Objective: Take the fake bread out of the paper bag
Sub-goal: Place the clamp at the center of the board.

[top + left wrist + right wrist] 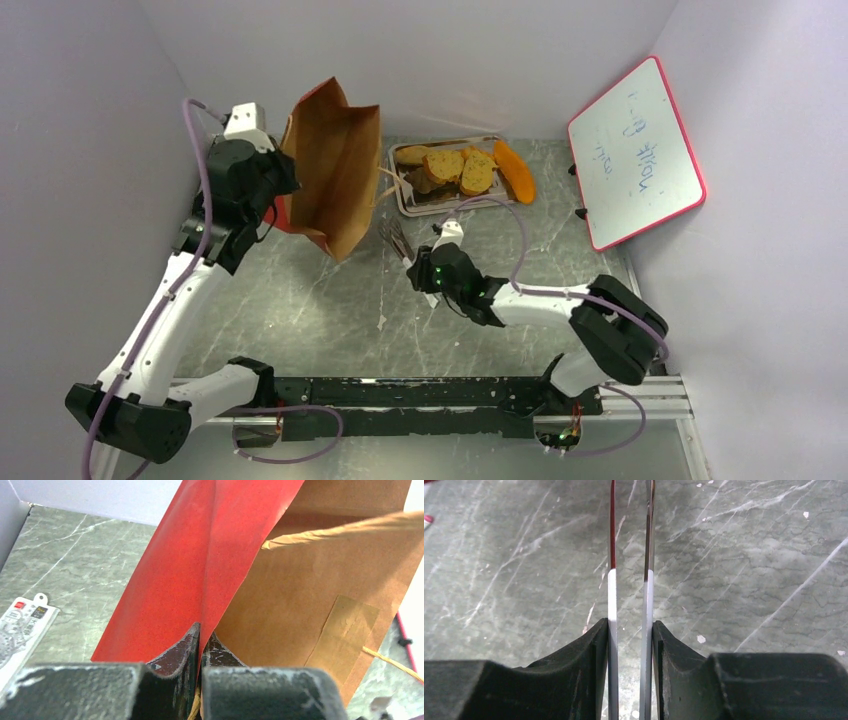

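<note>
On the left arm, the jaws were pinched tight on the red wall of the paper bag. The bag hung tilted at the far left, its brown inside showing. The fake bread lay outside the bag on a silver tray just to its right, with the orange crescent at the tray's right edge. On the right arm, the jaws clamped a pair of tongs over the worktop, near the tray.
</note>
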### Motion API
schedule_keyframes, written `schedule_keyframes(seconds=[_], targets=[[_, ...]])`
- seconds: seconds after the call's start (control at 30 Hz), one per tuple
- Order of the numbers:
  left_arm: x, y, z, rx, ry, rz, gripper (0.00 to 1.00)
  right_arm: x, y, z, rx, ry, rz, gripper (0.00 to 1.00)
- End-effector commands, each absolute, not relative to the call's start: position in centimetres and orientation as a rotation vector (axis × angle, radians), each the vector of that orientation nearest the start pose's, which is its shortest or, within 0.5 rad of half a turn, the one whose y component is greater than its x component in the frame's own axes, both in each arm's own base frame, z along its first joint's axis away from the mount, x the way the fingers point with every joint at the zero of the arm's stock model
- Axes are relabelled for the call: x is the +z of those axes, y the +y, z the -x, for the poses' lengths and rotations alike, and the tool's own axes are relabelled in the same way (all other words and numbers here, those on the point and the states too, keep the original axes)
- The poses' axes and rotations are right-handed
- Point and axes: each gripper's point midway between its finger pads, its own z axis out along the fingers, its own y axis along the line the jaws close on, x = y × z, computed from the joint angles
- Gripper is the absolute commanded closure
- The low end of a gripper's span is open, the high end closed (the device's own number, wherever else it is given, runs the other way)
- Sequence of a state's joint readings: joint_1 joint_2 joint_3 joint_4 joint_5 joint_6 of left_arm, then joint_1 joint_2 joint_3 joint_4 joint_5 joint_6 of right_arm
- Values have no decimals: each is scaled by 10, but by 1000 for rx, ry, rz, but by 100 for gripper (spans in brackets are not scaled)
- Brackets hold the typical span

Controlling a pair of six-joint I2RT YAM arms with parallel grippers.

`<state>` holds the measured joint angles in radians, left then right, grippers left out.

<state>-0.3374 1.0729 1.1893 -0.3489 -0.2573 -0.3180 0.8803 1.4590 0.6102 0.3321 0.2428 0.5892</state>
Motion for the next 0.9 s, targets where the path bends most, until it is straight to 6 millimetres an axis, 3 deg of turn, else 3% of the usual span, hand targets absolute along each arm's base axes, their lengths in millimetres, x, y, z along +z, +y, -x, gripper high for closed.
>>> schedule_keyframes(seconds=[0.0, 0.43, 0.6, 0.87], targets=[[360, -90, -356, -393, 1763, 293, 93, 96, 308, -292, 562, 2006, 158, 64], [325, -46, -369, -737, 1766, 502, 93, 70, 342, -331, 370, 1934, 210, 64], [318, -43, -375, -797, 1764, 499, 93, 55, 355, -342, 342, 1937, 224, 64], [303, -14, -381, -825, 1756, 598, 93, 37, 365, -351, 284, 1953, 257, 62]])
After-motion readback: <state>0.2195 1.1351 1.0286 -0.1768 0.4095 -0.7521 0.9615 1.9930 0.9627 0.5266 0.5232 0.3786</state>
